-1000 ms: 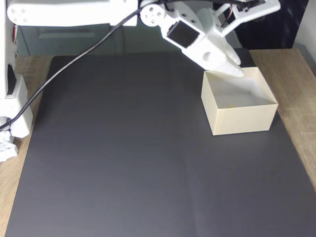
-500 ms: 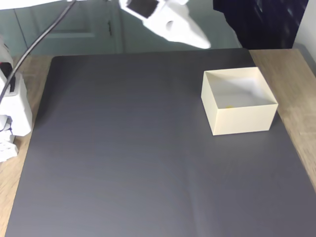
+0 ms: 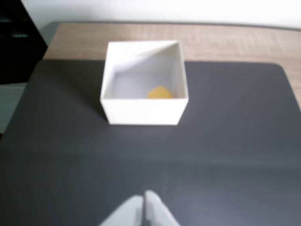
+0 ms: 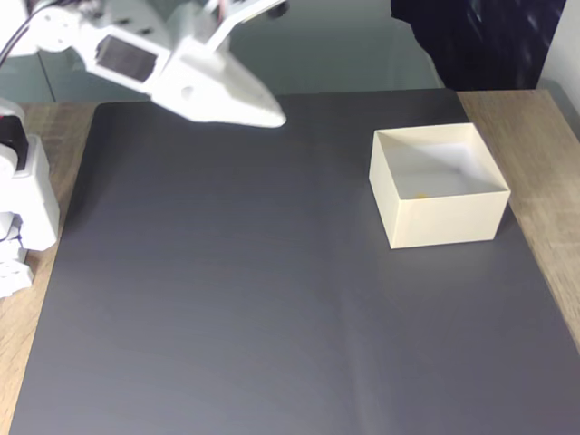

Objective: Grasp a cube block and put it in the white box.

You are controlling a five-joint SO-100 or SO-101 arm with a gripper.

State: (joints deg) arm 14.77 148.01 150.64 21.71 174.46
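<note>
Since half a second ago the white gripper has swung left in the fixed view, well away from the square cream-white cardboard box on the dark mat-covered surface. Its fingers are clenched together, empty. The small yellow cube block lies inside the box, near its front wall in the wrist view.

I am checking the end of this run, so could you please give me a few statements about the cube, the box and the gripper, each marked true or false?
1. The cube block lies inside the white box. True.
2. The gripper holds the cube. False: its fingers are together with nothing between them.
3. The box stands on the dark mat. True.
4. The gripper hangs directly over the box. False: in the fixed view it is well to the box's left.
5. The box has a lid on. False: it is open-topped.
</note>
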